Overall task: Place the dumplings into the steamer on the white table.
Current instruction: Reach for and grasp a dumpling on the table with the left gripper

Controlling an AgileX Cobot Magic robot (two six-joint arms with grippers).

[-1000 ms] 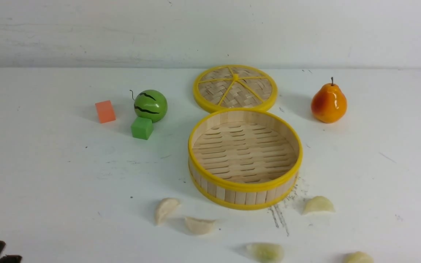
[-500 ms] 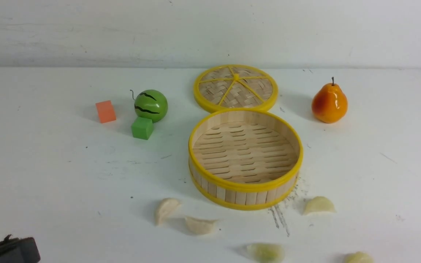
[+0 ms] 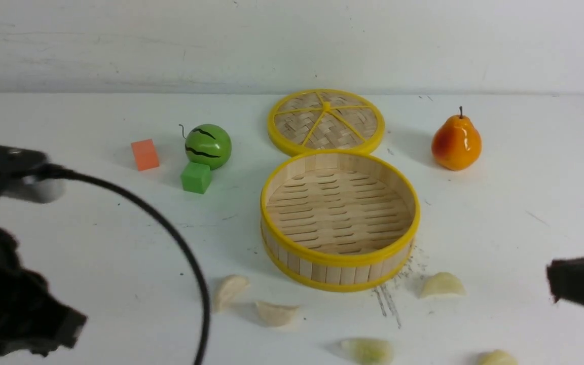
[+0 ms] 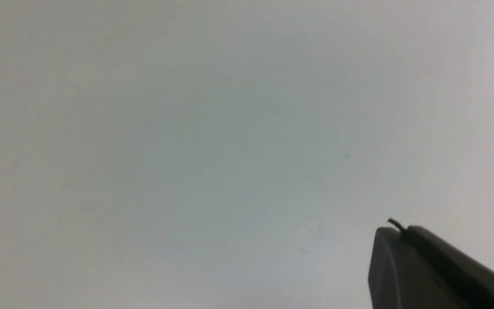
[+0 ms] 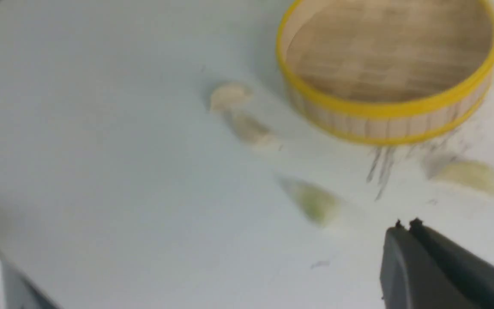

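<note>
The steamer (image 3: 340,259) stands empty in the middle of the white table (image 3: 500,213). Several dumplings lie in front of it: two at its front left (image 3: 228,290) (image 3: 276,313), one at its front right (image 3: 441,285), and two by the near edge (image 3: 368,350) (image 3: 497,358). My left gripper (image 4: 395,229) is shut on nothing over bare table, and its arm (image 3: 13,304) fills the left side. My right gripper (image 3: 550,280) (image 5: 405,225) is shut and empty, hovering right of the dumplings. The right wrist view shows the steamer (image 5: 388,109) and a greenish dumpling (image 5: 313,201).
The woven lid (image 3: 326,121) lies flat just behind the steamer. A green watermelon ball (image 3: 208,146), a green cube (image 3: 196,177) and an orange cube (image 3: 145,154) sit at the back left. An orange pear (image 3: 456,142) stands at the back right. The left arm's black cable (image 3: 180,243) arcs over the table.
My left arm has risen from the lower left corner far into view, with its cable. The right gripper has come in from the right edge. Objects have not moved.
</note>
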